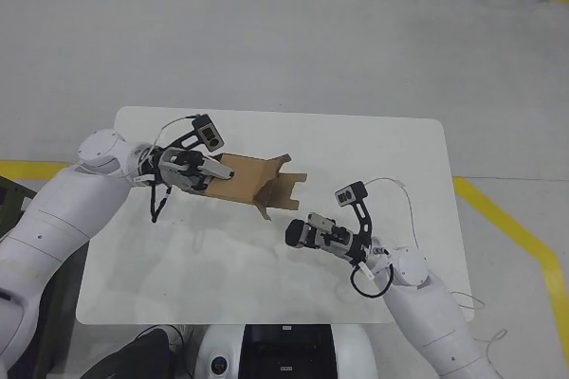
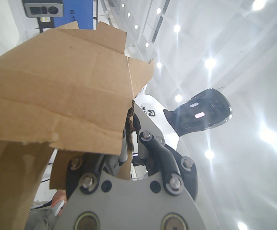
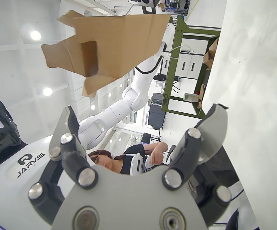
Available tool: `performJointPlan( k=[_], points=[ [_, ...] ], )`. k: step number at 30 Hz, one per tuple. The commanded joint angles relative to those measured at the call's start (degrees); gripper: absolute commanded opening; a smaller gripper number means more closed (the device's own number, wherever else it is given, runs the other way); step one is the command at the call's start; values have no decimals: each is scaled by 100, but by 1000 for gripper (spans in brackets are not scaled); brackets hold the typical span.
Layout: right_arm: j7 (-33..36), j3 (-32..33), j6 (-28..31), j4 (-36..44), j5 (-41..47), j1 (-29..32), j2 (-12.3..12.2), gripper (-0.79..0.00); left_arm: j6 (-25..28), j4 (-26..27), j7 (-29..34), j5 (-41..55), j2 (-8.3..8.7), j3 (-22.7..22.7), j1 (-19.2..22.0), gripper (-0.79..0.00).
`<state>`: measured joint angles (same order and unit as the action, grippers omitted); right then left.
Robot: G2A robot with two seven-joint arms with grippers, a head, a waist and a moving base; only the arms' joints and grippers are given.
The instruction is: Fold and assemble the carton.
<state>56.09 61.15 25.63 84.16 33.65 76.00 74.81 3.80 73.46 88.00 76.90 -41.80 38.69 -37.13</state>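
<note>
A brown cardboard carton hangs above the white table, half unfolded, its flaps spread toward the right arm. My left gripper is shut on the carton's near edge; in the left wrist view the cardboard runs down between the fingers. The carton floats ahead of my right gripper in the right wrist view, with a rectangular cutout facing it. My right gripper stands open below and to the right of the carton, apart from it, with nothing between its fingers.
The table's right half is bare. A yellow floor line runs past the right side. A green-framed rack with cardboard scraps stands beyond the table on the left arm's side.
</note>
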Motion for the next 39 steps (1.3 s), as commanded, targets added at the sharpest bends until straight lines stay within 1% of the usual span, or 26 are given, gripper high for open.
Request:
performJointPlan(
  k=[1, 4, 6, 7, 9, 10, 12, 19, 23, 36, 39],
  points=[
    [8, -100, 59, -57, 67, -41, 23, 0, -75, 29, 0, 100, 0, 2, 2, -785],
    [-43, -218, 259, -156, 151, -146, 65, -15, -56, 84, 0, 28, -1, -15, 20, -785],
    [-113, -289, 432, -261, 169, -220, 96, -108, 4, 123, 0, -76, 2, -50, 17, -785],
    [-129, -328, 472, -325, 175, -262, 110, -139, 21, 143, 0, -91, 4, -65, 11, -785],
    [-158, -406, 532, -437, 199, -348, 138, -160, 33, 193, 0, -98, 8, -92, -1, -785],
    [-171, -445, 564, -480, 222, -388, 153, -206, 33, 219, 0, -94, 11, -102, -4, -785],
    [-190, -523, 631, -559, 272, -463, 184, -228, 31, 272, 0, -89, 17, -123, -12, -785],
    [-218, -742, 837, -753, 412, -693, 280, -222, 81, 438, 0, -230, 53, -202, -17, -785],
    [-192, -787, 872, -755, 419, -757, 303, -225, 196, 419, 0, -395, 81, -254, 3, -785],
    [-71, -928, 738, -787, 376, -877, 350, -311, 345, 393, 0, -450, 155, -392, 107, -785],
    [-58, -975, 707, -809, 375, -913, 367, -317, 356, 390, 0, -434, 162, -420, 125, -785]
  ],
)
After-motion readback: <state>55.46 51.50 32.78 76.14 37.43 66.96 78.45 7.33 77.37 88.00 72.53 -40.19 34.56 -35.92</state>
